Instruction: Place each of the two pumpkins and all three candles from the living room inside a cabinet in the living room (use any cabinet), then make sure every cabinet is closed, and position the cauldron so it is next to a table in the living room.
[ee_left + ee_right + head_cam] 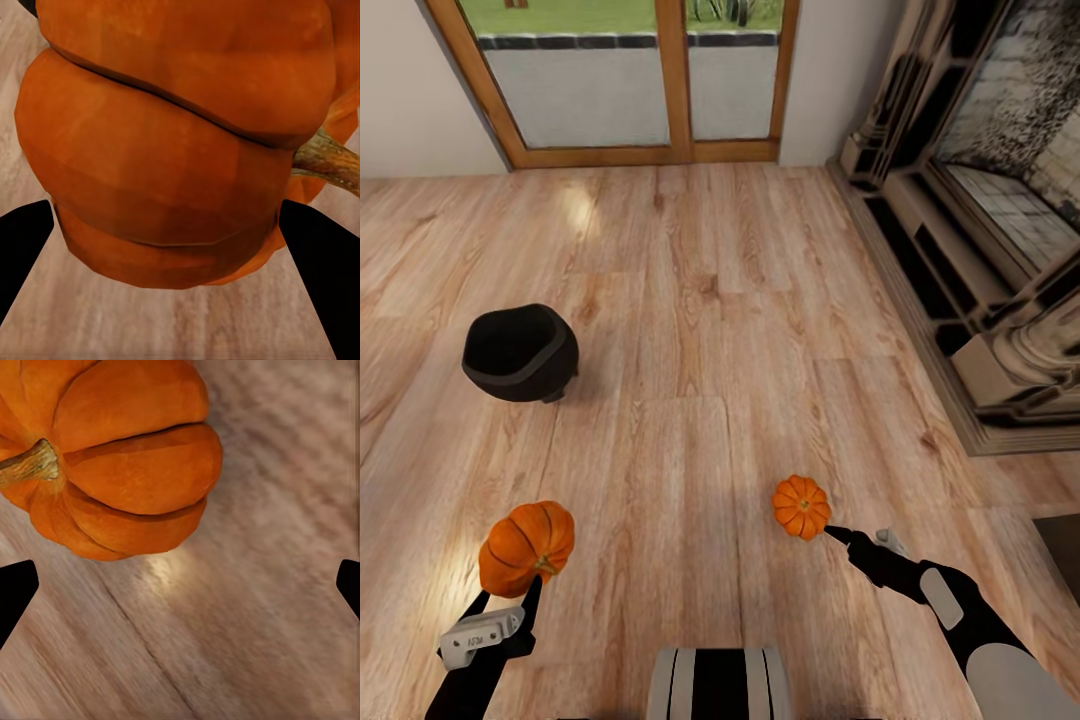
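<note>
My left gripper (510,588) is shut on one orange pumpkin (525,548) and holds it above the wood floor. Up close, that pumpkin (172,142) sits between the two black fingers (319,262). The second pumpkin (801,506) lies on the floor just ahead of my right gripper (852,540). In the right wrist view this pumpkin (112,457) is beyond the widely parted fingers (15,592), which stand open with nothing between them. The black cauldron (520,352) stands on the floor further ahead on the left. The candles, cabinet and coffee table are out of view.
A stone fireplace surround (970,250) with a raised hearth edge runs along the right. A wood-framed glass door (630,80) is in the far wall. Bare plank floor (710,300) lies between the cauldron and the fireplace.
</note>
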